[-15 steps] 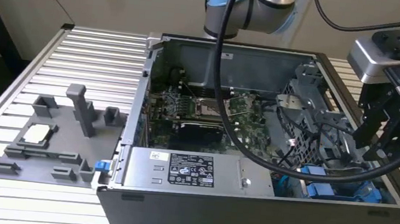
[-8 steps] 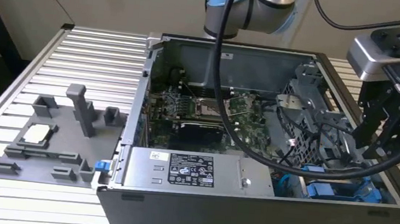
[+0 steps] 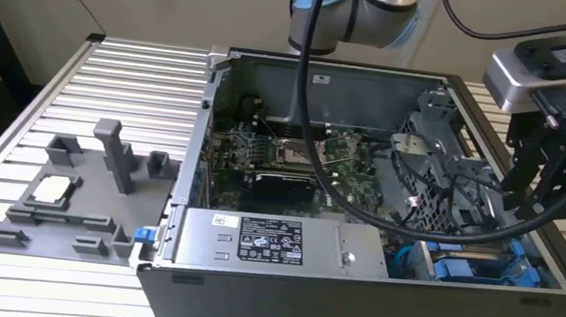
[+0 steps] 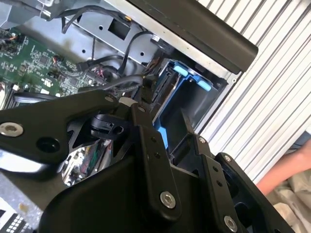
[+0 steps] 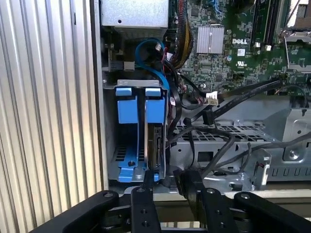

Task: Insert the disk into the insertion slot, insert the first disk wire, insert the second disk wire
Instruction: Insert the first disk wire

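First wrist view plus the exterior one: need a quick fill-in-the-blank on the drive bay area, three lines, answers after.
1. In the first wrist view, ____ blue carrier frames stand side by side in the insertion slot.
2. The grey fixture tray lies on the exterior view's ____ of the computer case.
3. The thick cable crossing the open case in the exterior view is coloured ____.

Missing words: two; left; black.

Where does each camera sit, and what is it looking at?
Exterior view: off the arm, looking down into the open computer case; arm and gripper show.
First wrist view: on the wrist, facing the disk in its bay; gripper in foreground.
Second wrist view: on the wrist, angled across the gripper toward the bay.
All share the case.
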You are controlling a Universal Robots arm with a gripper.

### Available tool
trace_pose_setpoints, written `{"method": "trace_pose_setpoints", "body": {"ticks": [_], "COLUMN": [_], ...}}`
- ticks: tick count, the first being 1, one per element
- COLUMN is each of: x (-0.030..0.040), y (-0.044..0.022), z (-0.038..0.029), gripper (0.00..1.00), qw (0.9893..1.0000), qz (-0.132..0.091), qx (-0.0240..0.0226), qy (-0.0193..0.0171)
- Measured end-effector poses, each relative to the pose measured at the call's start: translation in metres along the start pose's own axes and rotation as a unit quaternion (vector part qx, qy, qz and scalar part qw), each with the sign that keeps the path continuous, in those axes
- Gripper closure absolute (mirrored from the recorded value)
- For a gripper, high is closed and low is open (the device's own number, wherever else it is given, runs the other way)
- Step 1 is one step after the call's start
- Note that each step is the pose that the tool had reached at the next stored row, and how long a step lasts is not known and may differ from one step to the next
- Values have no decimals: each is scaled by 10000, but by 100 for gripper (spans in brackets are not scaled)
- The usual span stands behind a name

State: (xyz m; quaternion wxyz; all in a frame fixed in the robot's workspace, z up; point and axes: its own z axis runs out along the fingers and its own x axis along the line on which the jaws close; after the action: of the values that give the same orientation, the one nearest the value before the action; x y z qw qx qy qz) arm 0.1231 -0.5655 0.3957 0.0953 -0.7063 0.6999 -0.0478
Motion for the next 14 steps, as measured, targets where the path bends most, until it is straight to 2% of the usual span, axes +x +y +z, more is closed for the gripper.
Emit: {"method": "trace_pose_setpoints", "body": {"ticks": [3, 4, 8, 9, 10, 11, 14], "x": [-92, -118, -160, -166, -172, -177, -190], "y": [21, 28, 37, 39, 42, 45, 61], "z": [17, 22, 27, 30, 34, 44, 63], "gripper": [59, 59, 59, 59, 59, 59, 59], "qw": [9999, 9999, 9990, 9987, 9984, 9983, 9982], "qz": [-14, -25, -111, -133, -150, -161, -170], "qx": [124, 147, 165, 167, 170, 174, 201], "qy": [18, 59, 388, 461, 511, 534, 538]}}
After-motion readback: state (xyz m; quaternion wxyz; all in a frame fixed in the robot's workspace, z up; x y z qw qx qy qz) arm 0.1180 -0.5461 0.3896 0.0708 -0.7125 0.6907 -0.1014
